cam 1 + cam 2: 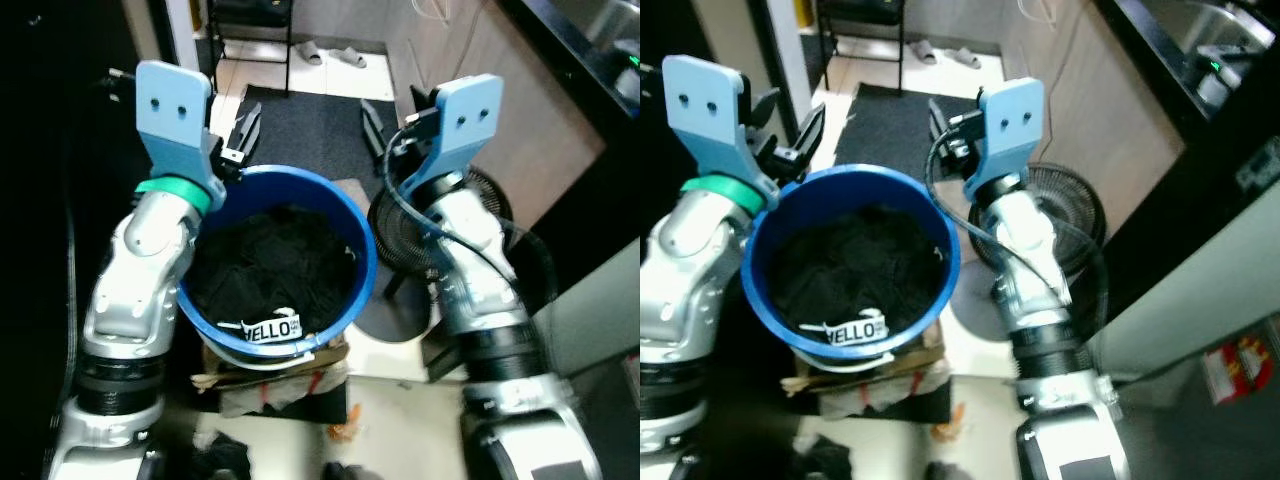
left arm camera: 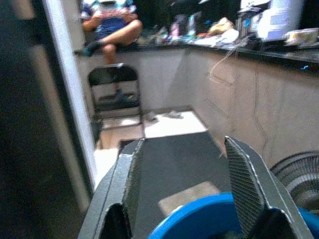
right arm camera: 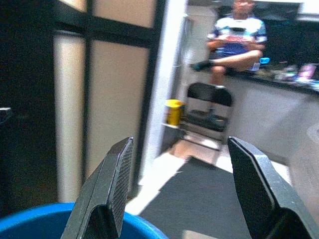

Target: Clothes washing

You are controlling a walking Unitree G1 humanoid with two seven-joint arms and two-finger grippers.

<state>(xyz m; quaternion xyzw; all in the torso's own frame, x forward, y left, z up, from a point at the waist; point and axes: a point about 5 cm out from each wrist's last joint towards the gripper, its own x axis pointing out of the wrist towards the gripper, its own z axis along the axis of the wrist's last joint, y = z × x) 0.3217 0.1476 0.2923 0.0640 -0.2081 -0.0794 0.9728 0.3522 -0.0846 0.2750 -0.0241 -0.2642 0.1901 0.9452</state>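
- Left gripper [image 1: 245, 128] and right gripper [image 1: 385, 125], fingers spread wide, holding nothing, flank the round blue plastic bucket [image 1: 366, 262] of black clothes [image 1: 270, 265].
- Dark floor mat [image 1: 310, 125] beyond.

A dark mat [image 1: 300, 125] covers pale floor beside a folding chair [image 2: 113, 87] and counter [image 2: 239, 47]

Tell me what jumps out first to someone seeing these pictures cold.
The big blue bucket at centre, on a low pile of cardboard, heaped with black clothes; one piece shows a white HELLO label near the front rim. The left gripper and right gripper hover open at either side of its far rim, over a dark mat. A floor fan stands just right of the bucket, and a person sits on the counter beyond.
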